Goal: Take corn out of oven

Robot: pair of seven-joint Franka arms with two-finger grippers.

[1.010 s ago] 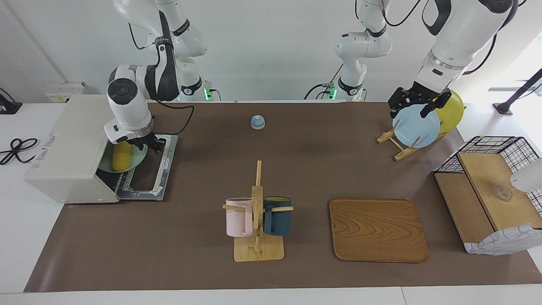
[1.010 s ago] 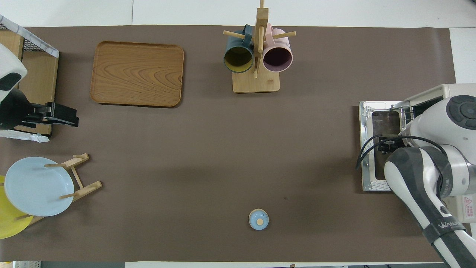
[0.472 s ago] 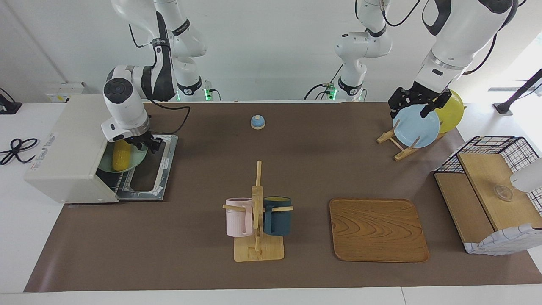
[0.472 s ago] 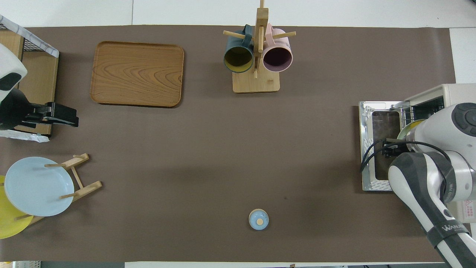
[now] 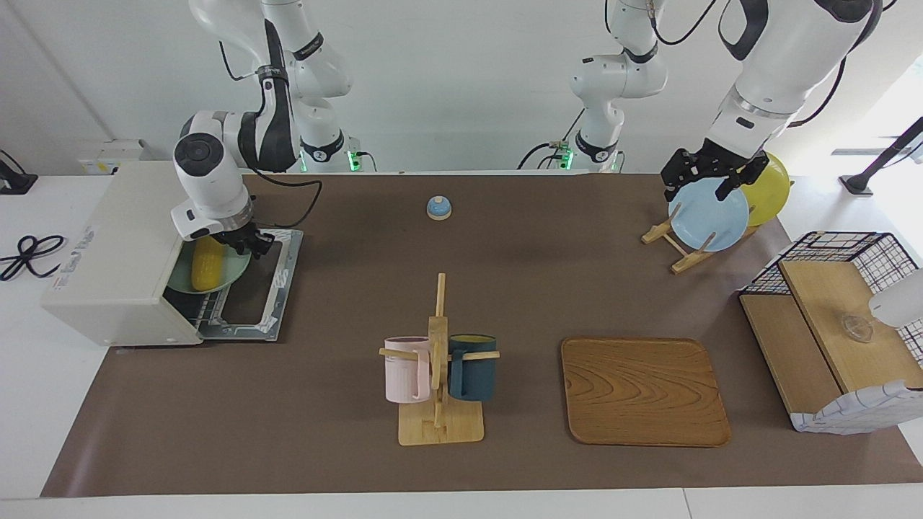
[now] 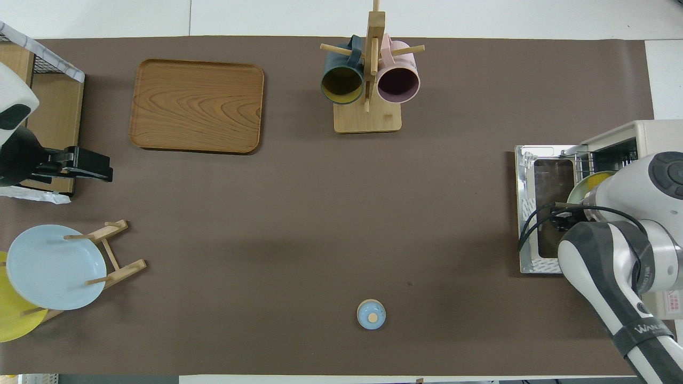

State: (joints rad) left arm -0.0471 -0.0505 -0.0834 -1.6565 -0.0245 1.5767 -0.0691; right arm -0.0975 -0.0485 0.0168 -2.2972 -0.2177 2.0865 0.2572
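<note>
Right pincer (image 5: 241, 244) was at the toaster oven (image 5: 122, 252) mouth, at the corn's (image 5: 205, 263) 12 o'clock end; can't tell if it was clenched. Next up: firm grip, pull it out. Left pincer (image 5: 710, 176) waited, released.

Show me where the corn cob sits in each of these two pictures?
Facing view: corn cob on a green plate in the oven mouth, under the right gripper.
Overhead view: only a yellow sliver beside the arm.
Shared landmark: the oven's open door.

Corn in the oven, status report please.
Right end effector at green plate's rim. Corn on plate, oven door open. Left end effector waits over blue plate.
</note>
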